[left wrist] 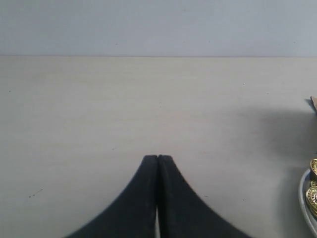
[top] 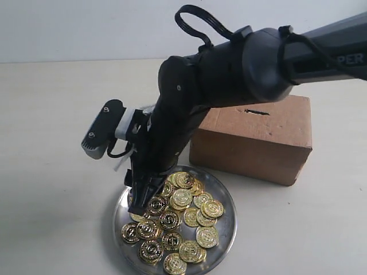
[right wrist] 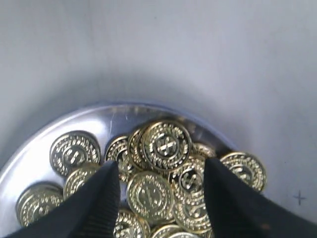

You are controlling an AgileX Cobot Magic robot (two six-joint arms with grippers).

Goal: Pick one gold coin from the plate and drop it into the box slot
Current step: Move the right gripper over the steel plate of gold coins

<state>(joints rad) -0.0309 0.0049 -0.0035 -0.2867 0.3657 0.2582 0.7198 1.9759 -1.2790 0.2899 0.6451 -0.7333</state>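
The silver plate (top: 219, 184) lies in front of the box and holds several gold coins (top: 182, 197). My right gripper (top: 143, 200) reaches across and points down into the plate's left side. In the right wrist view it (right wrist: 162, 163) is open, its black fingers (right wrist: 101, 198) straddling a flat coin (right wrist: 150, 194) amid the pile on the plate (right wrist: 74, 119); contact with the coins is unclear. The brown cardboard box (top: 269, 143) stands behind, its dark slot (top: 257, 112) on top. My left gripper (left wrist: 157, 157) is shut on nothing above bare table, out of the exterior view.
The right arm's black body (top: 229, 69) stretches from the upper right over the box's left part. In the left wrist view, the plate's rim (left wrist: 303, 191) and two coins (left wrist: 313, 196) show at the picture's edge. Pale table surrounds plate and box.
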